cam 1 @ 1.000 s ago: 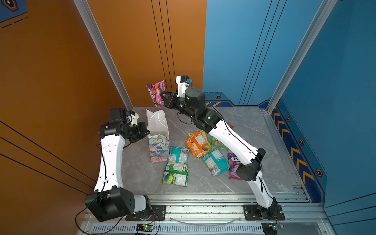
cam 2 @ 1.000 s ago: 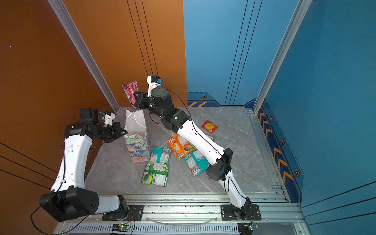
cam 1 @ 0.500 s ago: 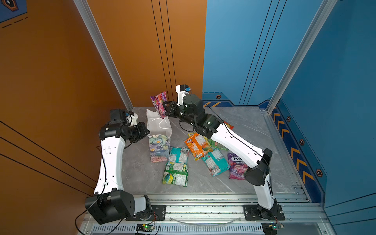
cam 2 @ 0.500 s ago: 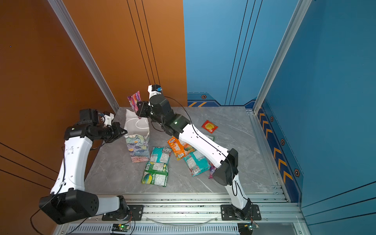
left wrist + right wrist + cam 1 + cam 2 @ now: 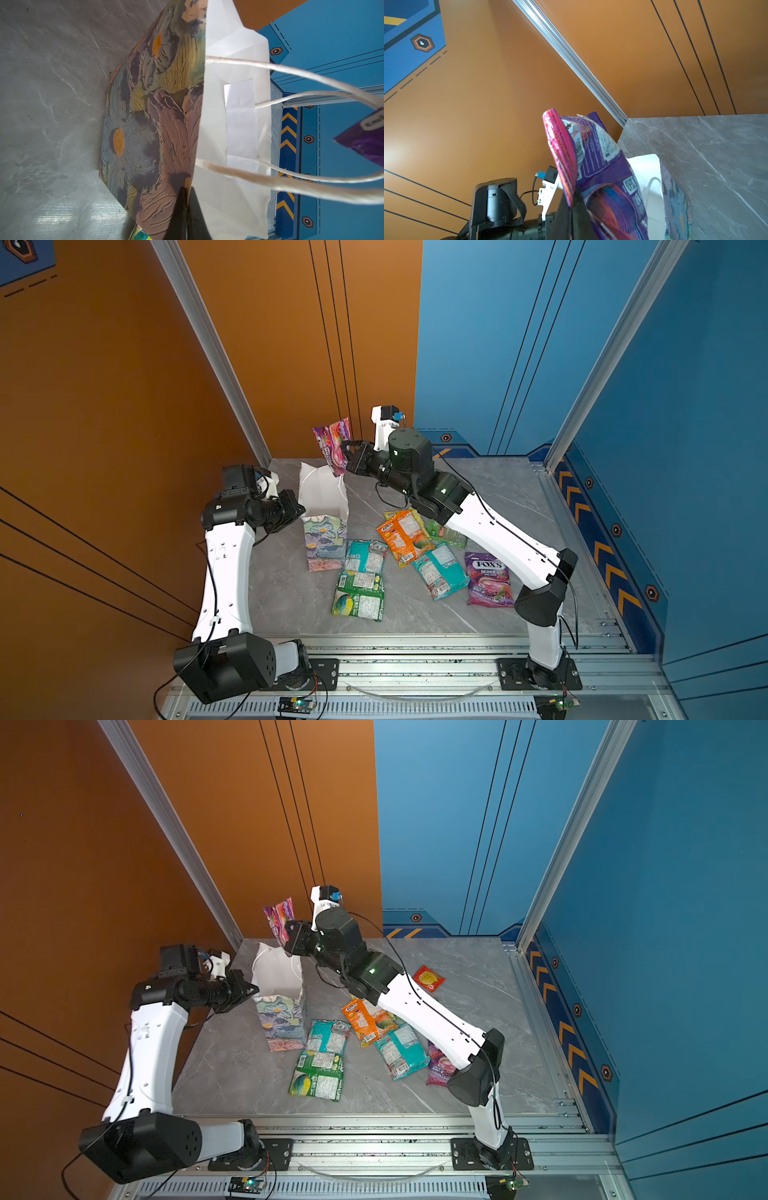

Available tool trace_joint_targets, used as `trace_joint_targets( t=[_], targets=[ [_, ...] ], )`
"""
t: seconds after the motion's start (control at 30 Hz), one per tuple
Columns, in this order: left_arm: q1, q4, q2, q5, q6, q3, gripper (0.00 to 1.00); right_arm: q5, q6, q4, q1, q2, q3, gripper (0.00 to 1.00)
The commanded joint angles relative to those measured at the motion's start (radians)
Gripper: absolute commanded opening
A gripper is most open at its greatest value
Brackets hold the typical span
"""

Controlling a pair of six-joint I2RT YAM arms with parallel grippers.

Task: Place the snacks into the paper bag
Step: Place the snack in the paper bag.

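The right pincer grips a purple snack packet by its edge. The open paper bag stands just below. The left pincer pinches the bag's rim. More packets lie beside the bag.

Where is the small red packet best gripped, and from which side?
Probably one outer edge of the small red packet, coming from above: it lies flat and alone on the table, so only its edges offer the jaws anything.
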Motion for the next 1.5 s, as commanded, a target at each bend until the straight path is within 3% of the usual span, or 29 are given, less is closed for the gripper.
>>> trace_joint_targets(
  t=[0.0, 0.6, 1.13, 1.2, 1.3, 1.47],
  targets=[
    [0.011, 0.011, -0.018, 0.006, -0.017, -0.019, 0.0, -0.005, 0.016, 0.008, 0.003, -0.056, -0.053, 0.0],
    [0.036, 0.032, -0.037, 0.026, -0.037, -0.036, 0.0, -0.117, 0.126, -0.016, -0.012, -0.039, -0.14, 0.0],
    [0.039, 0.05, -0.043, 0.03, -0.044, -0.053, 0.0, -0.083, 0.148, -0.043, -0.016, -0.035, -0.187, 0.0],
    [0.039, 0.052, -0.043, 0.031, -0.046, -0.056, 0.0, -0.1, 0.149, -0.029, -0.017, -0.028, -0.18, 0.08],
    [0.039, 0.051, -0.044, 0.033, -0.046, -0.058, 0.0, -0.137, 0.151, 0.009, -0.015, -0.021, -0.175, 0.31],
    [0.04, 0.052, -0.046, 0.032, -0.046, -0.061, 0.0, -0.158, 0.127, 0.021, -0.015, -0.02, -0.143, 0.42]
  ],
)
